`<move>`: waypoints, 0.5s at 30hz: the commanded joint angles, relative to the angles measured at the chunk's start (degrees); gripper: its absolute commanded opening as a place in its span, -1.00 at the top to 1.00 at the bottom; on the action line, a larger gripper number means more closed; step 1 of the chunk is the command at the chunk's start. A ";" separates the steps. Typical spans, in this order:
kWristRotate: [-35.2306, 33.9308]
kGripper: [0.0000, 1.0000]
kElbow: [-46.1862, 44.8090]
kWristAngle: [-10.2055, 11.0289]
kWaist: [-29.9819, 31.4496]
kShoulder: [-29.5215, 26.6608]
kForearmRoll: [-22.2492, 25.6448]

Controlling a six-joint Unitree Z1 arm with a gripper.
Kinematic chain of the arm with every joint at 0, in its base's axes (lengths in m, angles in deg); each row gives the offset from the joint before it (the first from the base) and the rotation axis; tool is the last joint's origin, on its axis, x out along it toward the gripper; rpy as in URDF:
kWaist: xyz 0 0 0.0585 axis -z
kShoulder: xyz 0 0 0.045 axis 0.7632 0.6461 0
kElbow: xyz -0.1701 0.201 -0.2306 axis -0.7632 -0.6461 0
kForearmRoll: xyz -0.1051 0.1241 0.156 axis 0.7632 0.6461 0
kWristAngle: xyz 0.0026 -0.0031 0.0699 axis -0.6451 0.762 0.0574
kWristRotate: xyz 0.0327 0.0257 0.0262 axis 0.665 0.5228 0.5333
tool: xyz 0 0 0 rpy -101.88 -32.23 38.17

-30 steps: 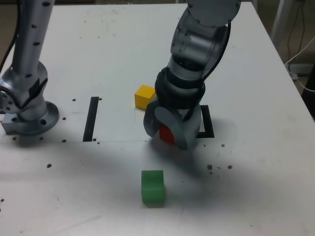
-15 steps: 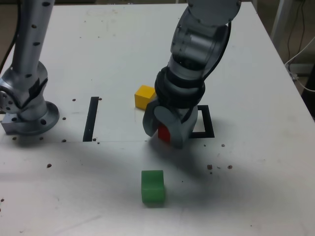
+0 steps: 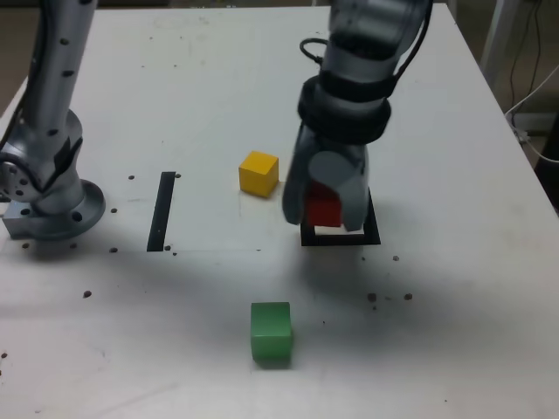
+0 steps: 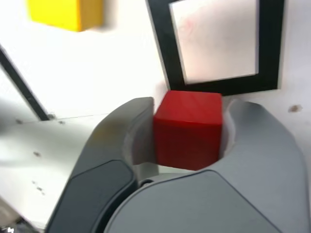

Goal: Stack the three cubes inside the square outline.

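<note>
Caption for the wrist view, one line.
Gripper holding the red cube near the empty square outline, yellow cube off to one side.

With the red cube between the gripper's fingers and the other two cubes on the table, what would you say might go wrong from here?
The red cube is held above the table, so a loose grip might drop it outside the square outline.

The outline looks clearly wider than the cube, but a large misalignment could still leave it on the black border.

The yellow cube sits close beside the outline; the gripper might nudge it while lowering.
</note>
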 commanded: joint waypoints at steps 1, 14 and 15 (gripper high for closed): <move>-0.07 0.52 0.53 -0.39 -0.81 0.90 -0.12; 0.25 0.52 -0.33 -1.23 -5.50 2.97 -2.11; 0.30 0.52 -0.38 -1.16 -5.67 3.01 -2.25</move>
